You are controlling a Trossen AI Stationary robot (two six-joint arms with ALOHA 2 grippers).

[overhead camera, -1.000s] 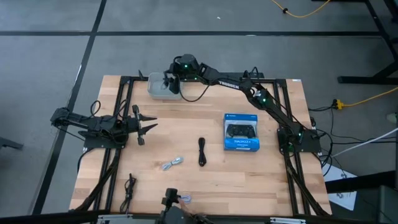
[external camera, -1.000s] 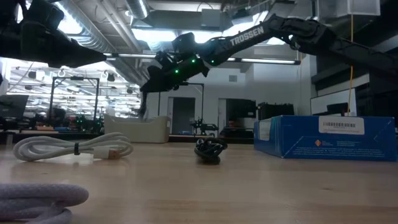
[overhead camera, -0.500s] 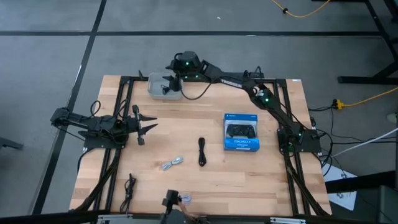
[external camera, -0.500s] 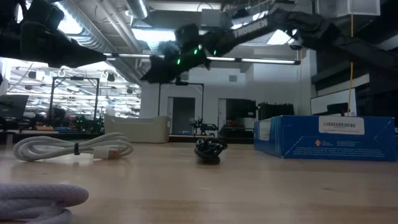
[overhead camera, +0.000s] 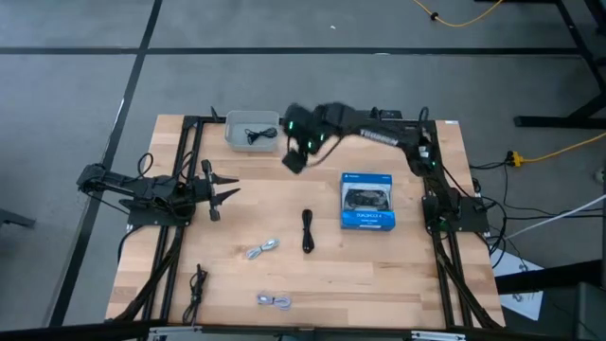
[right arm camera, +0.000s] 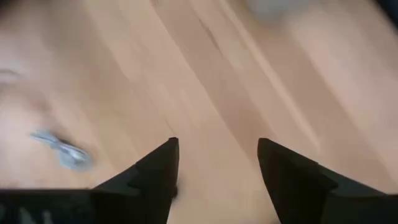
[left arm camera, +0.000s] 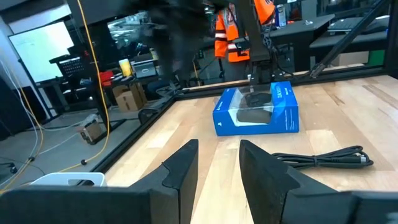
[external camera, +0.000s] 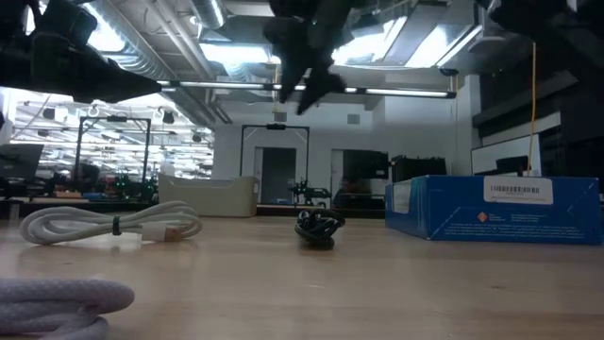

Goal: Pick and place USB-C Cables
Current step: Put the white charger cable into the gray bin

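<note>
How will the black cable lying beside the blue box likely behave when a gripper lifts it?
The black cable is a thin folded bundle, so it will probably sag and flop. It looks light. Pinched at one strand, loops may unfold.

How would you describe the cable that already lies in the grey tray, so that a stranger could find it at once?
Start at the wooden table and go to its far edge, where a small grey tray sits near the left corner. Inside lies one black cable bundle. It is the only cable in a container; the other cables lie loose on the wood.
</note>
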